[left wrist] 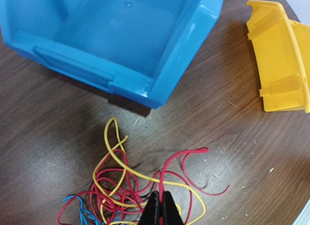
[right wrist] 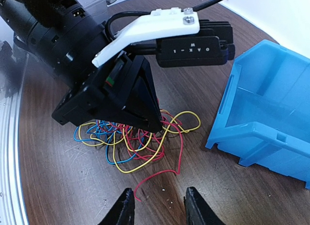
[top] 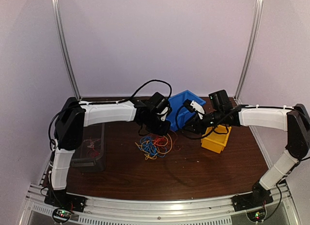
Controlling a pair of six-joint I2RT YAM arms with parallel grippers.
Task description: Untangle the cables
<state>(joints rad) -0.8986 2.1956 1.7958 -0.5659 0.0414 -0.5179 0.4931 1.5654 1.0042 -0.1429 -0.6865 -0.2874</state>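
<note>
A tangle of thin red, yellow and blue cables (top: 154, 145) lies on the brown table in front of the blue bin. My left gripper (left wrist: 160, 202) is a little above the tangle, shut on a red cable (left wrist: 170, 164) that rises between its tips; the gripper also shows in the right wrist view (right wrist: 156, 126). The cables (right wrist: 131, 140) spread under it, and one red cable's loose end (right wrist: 145, 181) trails toward my right gripper (right wrist: 158, 202), which is open and empty well above the table, a little short of the tangle.
A blue bin (top: 183, 109) stands upright behind the tangle, its open side showing in the left wrist view (left wrist: 121, 36). A yellow bin (top: 216, 137) stands to the right. A dark clear-sided tray (top: 90, 147) sits at the left.
</note>
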